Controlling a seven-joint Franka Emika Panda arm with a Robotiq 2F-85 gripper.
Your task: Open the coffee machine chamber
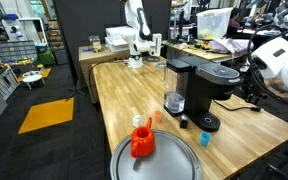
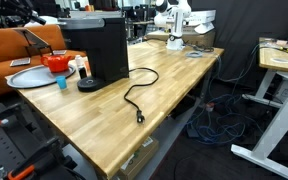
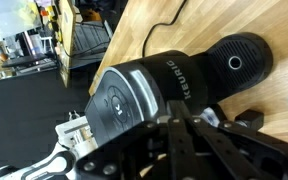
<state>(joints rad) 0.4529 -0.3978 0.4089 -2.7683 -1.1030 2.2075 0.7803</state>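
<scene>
The black coffee machine [image 1: 199, 95] stands on the wooden table, with its clear water tank [image 1: 174, 85] on its side; it shows from the side in an exterior view [image 2: 96, 50]. Its rounded chamber head [image 1: 216, 73] is down. In the wrist view the chamber [image 3: 134, 95] lies ahead of my gripper [image 3: 180, 115], whose dark fingers look pressed together off to the side of the head, beside the round drip base [image 3: 239, 62]. My white arm [image 1: 279, 62] reaches in from the side. The fingers do not touch the lid or handle.
A round grey tray [image 1: 164, 165] with a red object [image 1: 142, 140] lies near the machine, and a small blue cup [image 1: 205, 139] stands by the base. A black power cable [image 2: 134, 95] loops across the table. Another white arm [image 1: 139, 35] stands at the far end.
</scene>
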